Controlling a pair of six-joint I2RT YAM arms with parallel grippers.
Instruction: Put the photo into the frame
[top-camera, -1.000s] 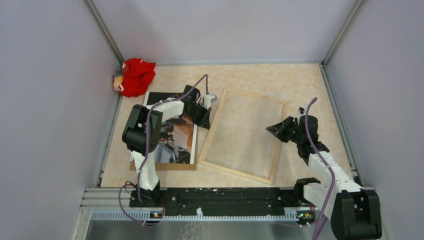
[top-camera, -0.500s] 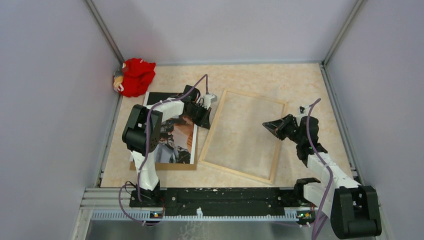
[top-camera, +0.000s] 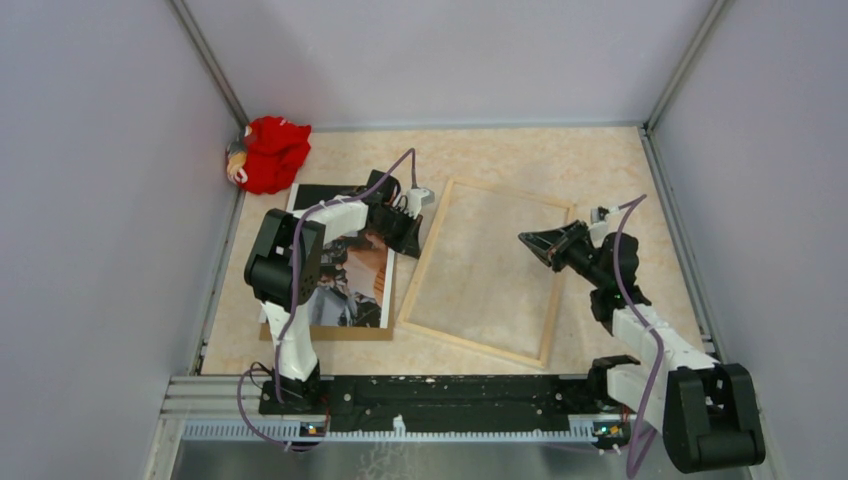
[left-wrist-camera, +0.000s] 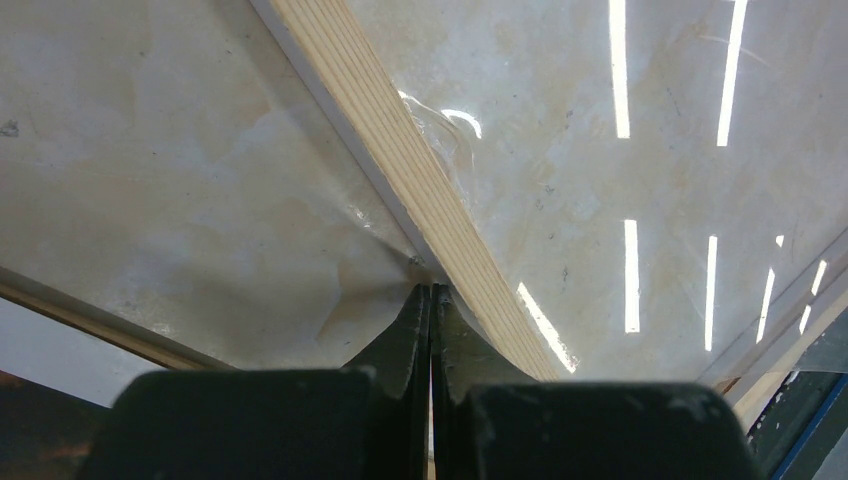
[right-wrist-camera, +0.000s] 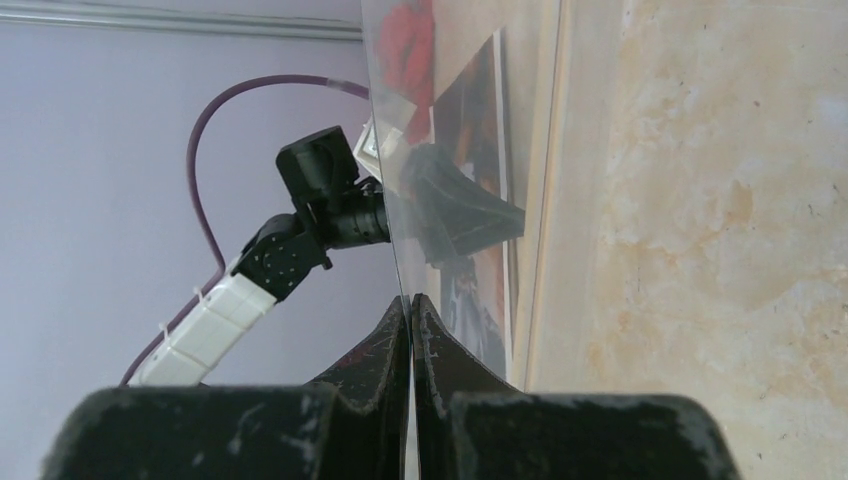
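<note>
At the frame's right side, the right gripper is pinching the clear sheet tightly, while the left gripper is sitting closed, its hold unclear, so uneven pulling could crease the sheet.

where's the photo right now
In the top view the photo lies flat on the left side, on the brown backing board beneath the left arm, just left of the frame and nearer than the red cloth.

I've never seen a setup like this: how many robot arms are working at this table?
2. The left arm reaches from the near edge over the photo. The right arm reaches from the near right corner to the frame. No others show.
</note>
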